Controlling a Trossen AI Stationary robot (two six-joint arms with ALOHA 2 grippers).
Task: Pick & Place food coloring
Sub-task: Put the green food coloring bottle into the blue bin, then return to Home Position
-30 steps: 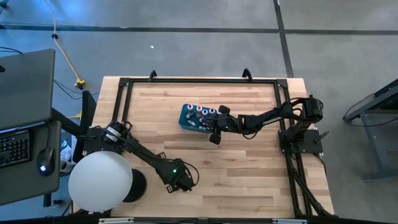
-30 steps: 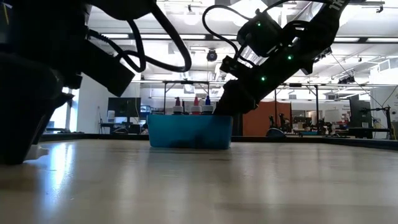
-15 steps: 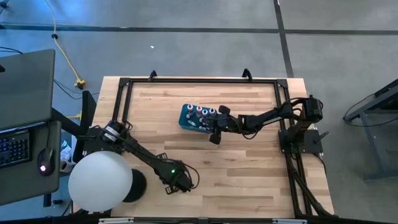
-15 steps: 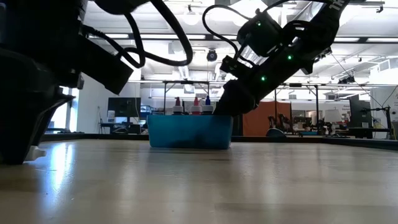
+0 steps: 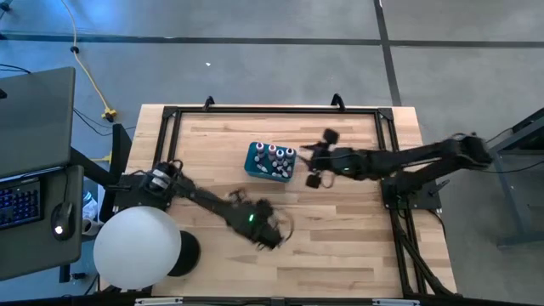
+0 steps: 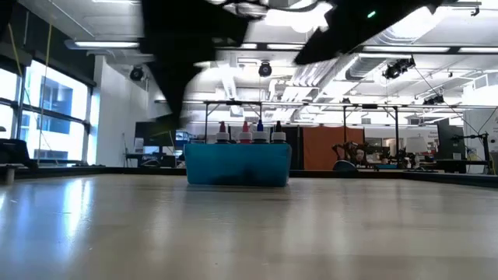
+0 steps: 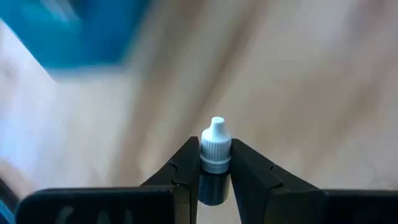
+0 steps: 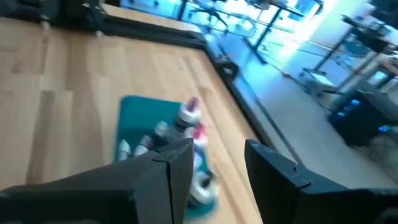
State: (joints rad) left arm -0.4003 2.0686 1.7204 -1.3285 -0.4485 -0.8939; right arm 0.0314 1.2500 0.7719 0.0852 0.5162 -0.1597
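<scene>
The left gripper [image 7: 215,177] is gripping one food coloring bottle [image 7: 214,158] between its jaws, which are closing snugly on the white ribbed cap while the nozzle is projecting clear of the fingertips [image 7: 184,167]. In the high view this left gripper [image 5: 270,231] is sitting over the bare wooden worktop [image 5: 340,238], toward the near middle of the surface and well apart from the teal box [image 5: 269,161]. The remaining food coloring bottles [image 5: 275,154] are standing upright inside the teal box, which is resting on the worktop a little behind centre; their white caps are showing in a cluster from above. In the low view the teal box [image 6: 237,164] is standing flat on the worktop [image 6: 249,233], and four bottles [image 6: 250,132] are rising above its rim, with dark, red and blue tips. The right gripper [image 5: 316,167] is hanging just beside the right end of the teal box, its jaws standing apart and holding nothing. The right wrist view is confirming this: the two dark fingers [image 8: 177,168] are standing spread with a clear gap between them, and the teal box [image 8: 134,118] with its bottles [image 8: 186,118] is lying beyond them on the worktop [image 8: 62,112]. Both arms are appearing only as dark, blurred shapes at the upper edge of the low view.
</scene>
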